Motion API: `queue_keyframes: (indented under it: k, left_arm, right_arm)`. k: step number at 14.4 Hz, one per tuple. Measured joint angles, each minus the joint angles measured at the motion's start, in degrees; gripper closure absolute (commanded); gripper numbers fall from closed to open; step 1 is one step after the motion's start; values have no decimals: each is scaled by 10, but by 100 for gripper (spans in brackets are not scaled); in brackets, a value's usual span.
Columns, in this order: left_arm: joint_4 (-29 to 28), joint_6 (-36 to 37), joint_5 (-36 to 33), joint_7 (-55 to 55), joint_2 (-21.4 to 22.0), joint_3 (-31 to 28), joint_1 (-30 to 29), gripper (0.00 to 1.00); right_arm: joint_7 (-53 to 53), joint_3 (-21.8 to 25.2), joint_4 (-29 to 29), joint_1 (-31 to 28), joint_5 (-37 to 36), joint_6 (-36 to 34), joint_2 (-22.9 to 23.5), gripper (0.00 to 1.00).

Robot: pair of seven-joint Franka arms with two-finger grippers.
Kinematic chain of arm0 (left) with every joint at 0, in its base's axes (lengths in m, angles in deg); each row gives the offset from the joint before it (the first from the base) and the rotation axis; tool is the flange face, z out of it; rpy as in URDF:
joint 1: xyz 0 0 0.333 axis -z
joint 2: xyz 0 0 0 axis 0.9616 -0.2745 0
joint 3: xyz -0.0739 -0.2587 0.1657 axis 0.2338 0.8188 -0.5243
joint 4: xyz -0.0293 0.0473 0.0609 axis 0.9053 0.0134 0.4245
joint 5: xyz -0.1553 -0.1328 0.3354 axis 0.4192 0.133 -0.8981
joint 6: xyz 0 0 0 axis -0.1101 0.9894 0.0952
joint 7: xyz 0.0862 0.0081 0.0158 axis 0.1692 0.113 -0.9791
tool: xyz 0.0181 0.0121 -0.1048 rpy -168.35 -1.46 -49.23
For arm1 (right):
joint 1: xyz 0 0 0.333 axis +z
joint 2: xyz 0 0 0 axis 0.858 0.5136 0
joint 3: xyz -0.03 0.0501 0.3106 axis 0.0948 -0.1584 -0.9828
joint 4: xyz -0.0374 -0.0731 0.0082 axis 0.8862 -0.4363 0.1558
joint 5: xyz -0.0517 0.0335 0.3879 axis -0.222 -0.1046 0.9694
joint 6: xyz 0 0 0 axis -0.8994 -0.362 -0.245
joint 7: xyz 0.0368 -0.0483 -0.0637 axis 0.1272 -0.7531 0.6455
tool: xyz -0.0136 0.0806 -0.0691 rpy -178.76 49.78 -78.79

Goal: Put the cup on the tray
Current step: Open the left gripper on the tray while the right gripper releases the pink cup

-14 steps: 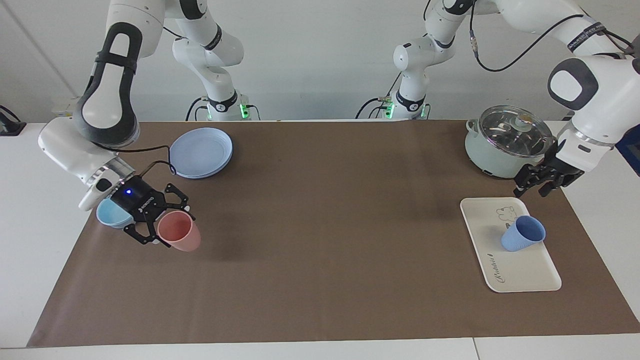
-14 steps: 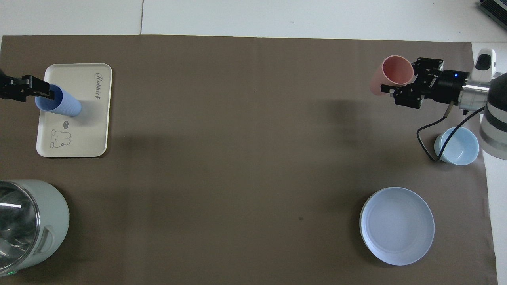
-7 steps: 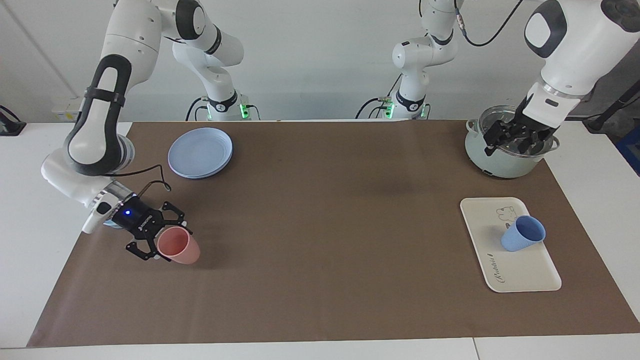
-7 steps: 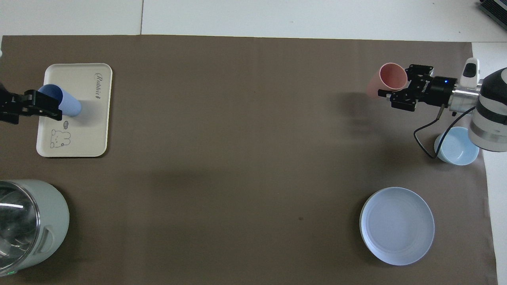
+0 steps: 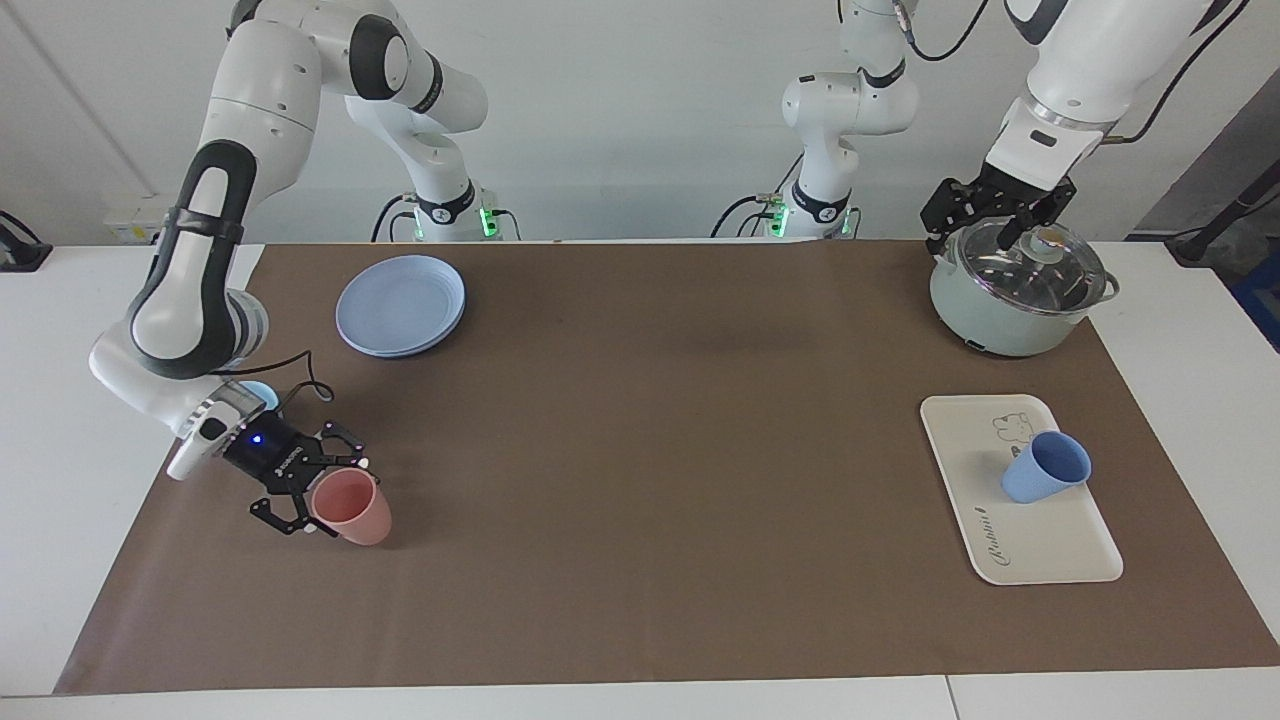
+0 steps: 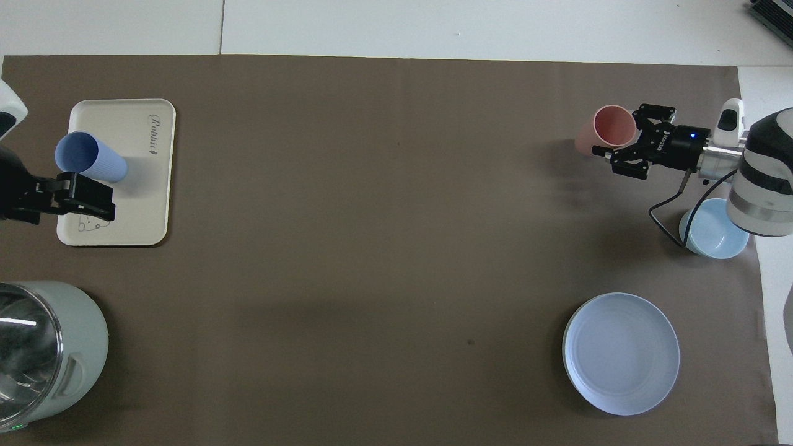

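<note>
The cup (image 5: 1045,468) stands upright on the tray (image 5: 1050,550) at the left arm's end of the counter. The left end effector (image 5: 995,210) hangs empty near the tray, fingers apart. The right end effector (image 5: 325,490) is clamped on the pink tumbler (image 5: 352,508), low over the brown mat (image 5: 640,450).

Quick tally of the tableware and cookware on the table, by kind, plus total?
Tumblers: 2, periwinkle-blue cup and pink tumbler
Bowls: 1, light-blue bowl
Plates: 1, round blue plate
Trays: 1, cream-white tray
Pots: 1, lidded pot
Total: 6
</note>
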Motion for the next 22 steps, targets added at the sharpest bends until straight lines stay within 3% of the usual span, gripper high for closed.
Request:
queue_keyframes:
  k: [18,19,20,21,22]
  left_arm:
    - [-4,-13,0,24,11,-14,-31,0]
    - [-14,-31,0,28,14,-14,-32,0]
    - [-34,-56,0,29,20,-14,-33,0]
    - [-56,-78,0,30,26,-14,-32,0]
    - [-72,-92,0,30,30,-14,-32,0]
  right_arm:
    - [68,7,36,-1,23,9,9,100]
    - [68,7,36,-1,24,9,9,78]
    - [68,8,36,-1,24,9,9,36]
    - [69,8,36,-1,25,9,9,2]
    - [69,8,36,-1,25,9,9,0]
